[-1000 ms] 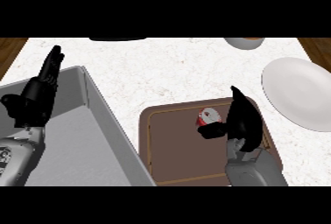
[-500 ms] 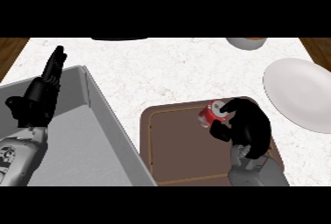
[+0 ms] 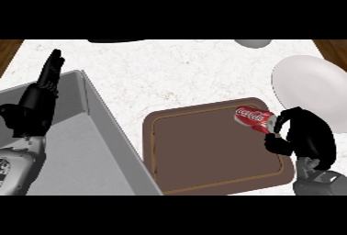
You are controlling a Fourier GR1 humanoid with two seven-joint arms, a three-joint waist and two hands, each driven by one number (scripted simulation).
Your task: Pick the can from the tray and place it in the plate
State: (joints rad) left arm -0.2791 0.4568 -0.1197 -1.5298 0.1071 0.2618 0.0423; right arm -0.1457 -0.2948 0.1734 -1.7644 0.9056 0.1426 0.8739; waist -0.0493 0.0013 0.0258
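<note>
**Can in the right robot hand at the tray's far corner, plate waiting beyond**

Seen from above, a white marbled tabletop [image 3: 169, 69] carries a brown tray [image 3: 210, 151] with a raised rim. At the tray's far right corner the right robot hand [image 3: 305, 137], black, is curled round one end of a red cola can [image 3: 252, 117]. The can lies tilted on its side, its free end pointing left over the tray's corner; whether it touches the tray or is clear of it cannot be told from this angle. A round white plate [image 3: 308, 82] sits just beyond the tray to the right, partly behind the hand.

The left robot hand [image 3: 41, 98] shows at the left edge over a grey sink basin [image 3: 81, 151], fingers straight and upward, holding nothing, at rest.

The step in hand appears to be carrying the can across to the plate. To do it well, the can should rise enough to clear the tray's rim and the plate's edge, then travel up and right toward the plate's middle. Because the can is held near one end and tilted, it would likely roll if let go early; lowering it until it rests on the plate before the fingers uncurl seems wise.
</note>
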